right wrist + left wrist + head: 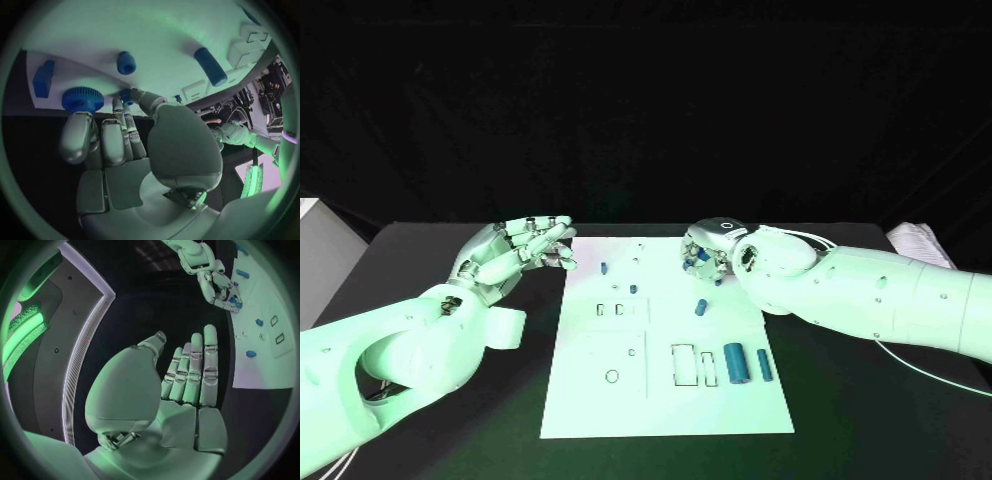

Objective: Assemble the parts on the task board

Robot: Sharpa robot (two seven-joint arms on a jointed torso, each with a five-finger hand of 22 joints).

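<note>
we see right hand point(708, 255) pinching small blue part point(127, 95), it seems, at task board point(733, 400) far edge; we'd lower gently, keep part upright. left hand point(516, 252) spread, empty.

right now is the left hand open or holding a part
Open: the left hand has its fingers straight and apart, palm bare, beside the task board.

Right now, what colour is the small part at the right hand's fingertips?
Blue; the part at the right hand shows best in the right wrist view.
</note>
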